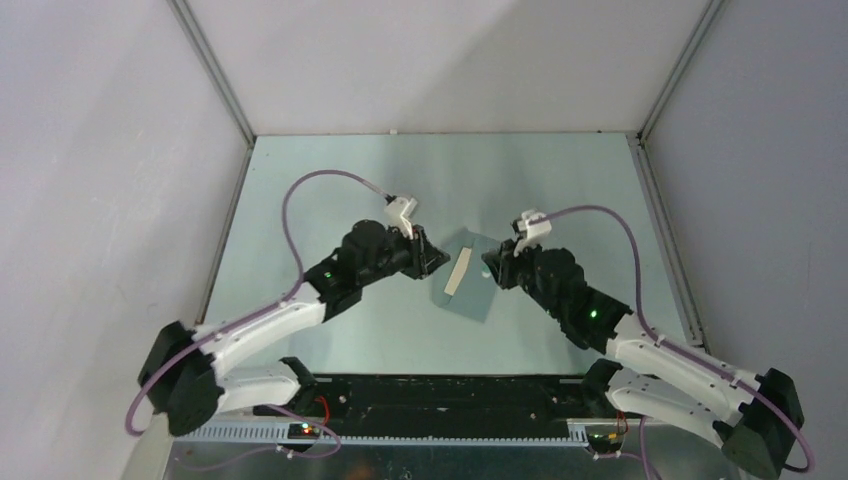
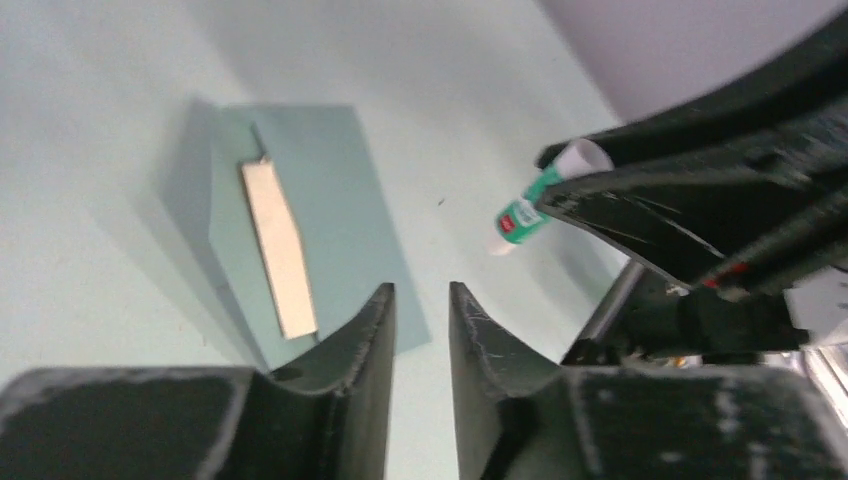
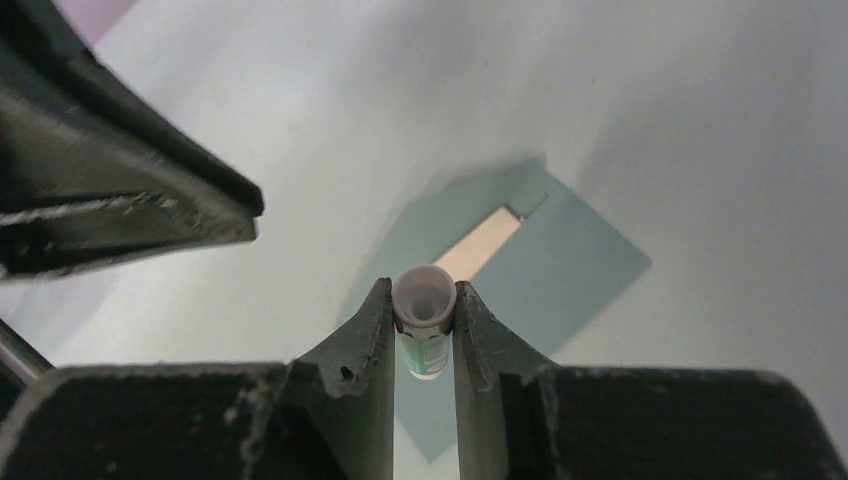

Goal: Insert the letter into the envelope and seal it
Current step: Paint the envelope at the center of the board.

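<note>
I log both arms as one pattern. Left arm: white shell links, black joint housings, one green lamp lit. Right arm: same white links, black joints, its own green lamp. Each carries a purple cable looping to a white camera block at the wrist. Left hand, right hand: two matte black fingers, edges scuffed grey.

The teal-grey envelope lies flat and skewed between the left fingers and the right fingers, just ahead of both, with the letter showing only as a narrow tan strip across its face.
</note>
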